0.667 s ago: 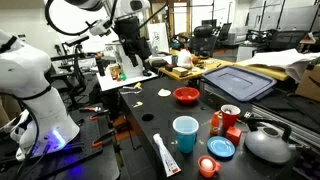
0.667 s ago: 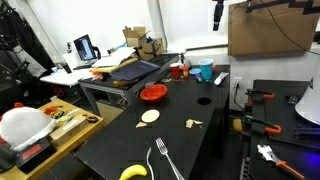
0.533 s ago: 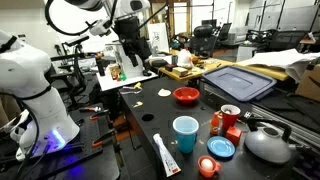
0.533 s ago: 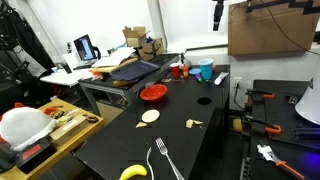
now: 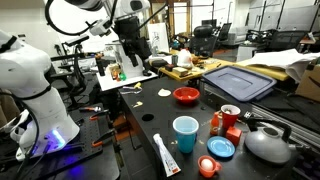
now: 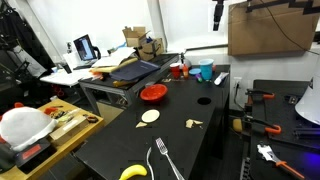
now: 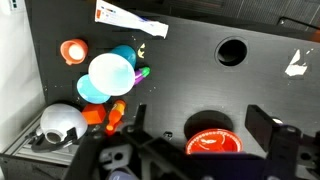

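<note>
My gripper (image 7: 203, 128) hangs high above the black table (image 7: 190, 80), open and empty. In the wrist view the red bowl (image 7: 212, 143) lies far below, between the two dark fingers (image 7: 266, 124). A light-blue cup (image 7: 108, 75) stands to its left, with a toothpaste tube (image 7: 130, 17) and a small orange cup (image 7: 73, 50) beyond. Both exterior views show the gripper (image 5: 133, 55) (image 6: 217, 15) well above the table, apart from the red bowl (image 5: 186, 95) (image 6: 153, 93) and the blue cup (image 5: 185, 133) (image 6: 205, 72).
A grey kettle (image 5: 268, 145), a red cup (image 5: 230, 115) and a blue plate (image 5: 221, 148) crowd one table end. A fork (image 6: 163, 160), a banana (image 6: 133, 173) and a cream disc (image 6: 149, 116) lie at the other. The tabletop has a round hole (image 7: 231, 50).
</note>
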{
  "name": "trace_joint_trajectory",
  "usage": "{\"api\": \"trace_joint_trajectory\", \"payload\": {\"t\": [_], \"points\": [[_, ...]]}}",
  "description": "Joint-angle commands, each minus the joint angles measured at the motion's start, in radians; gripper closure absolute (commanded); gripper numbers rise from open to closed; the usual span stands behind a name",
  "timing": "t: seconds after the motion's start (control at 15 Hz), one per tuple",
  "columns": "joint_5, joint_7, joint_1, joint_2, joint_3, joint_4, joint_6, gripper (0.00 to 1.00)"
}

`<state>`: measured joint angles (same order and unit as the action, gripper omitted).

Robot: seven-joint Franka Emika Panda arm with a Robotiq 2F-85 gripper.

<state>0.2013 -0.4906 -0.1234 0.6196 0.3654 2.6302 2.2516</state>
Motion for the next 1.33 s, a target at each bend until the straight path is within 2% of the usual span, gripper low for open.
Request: {"api": "trace_joint_trajectory", "payload": {"t": [0.0, 0.4, 0.87, 1.27], "points": [[-0.012, -0.008, -0.014, -0.003, -0.014, -0.001, -0.001, 0.00], [-0.007, 0.046, -0.019, -0.029, -0.044, 0.014, 0.040, 0.00], [-0.036, 0.187, 0.009, -0.095, -0.143, 0.043, 0.131, 0.00], [-0.065, 0.330, 0.038, -0.215, -0.241, 0.047, 0.244, 0.00]]}}
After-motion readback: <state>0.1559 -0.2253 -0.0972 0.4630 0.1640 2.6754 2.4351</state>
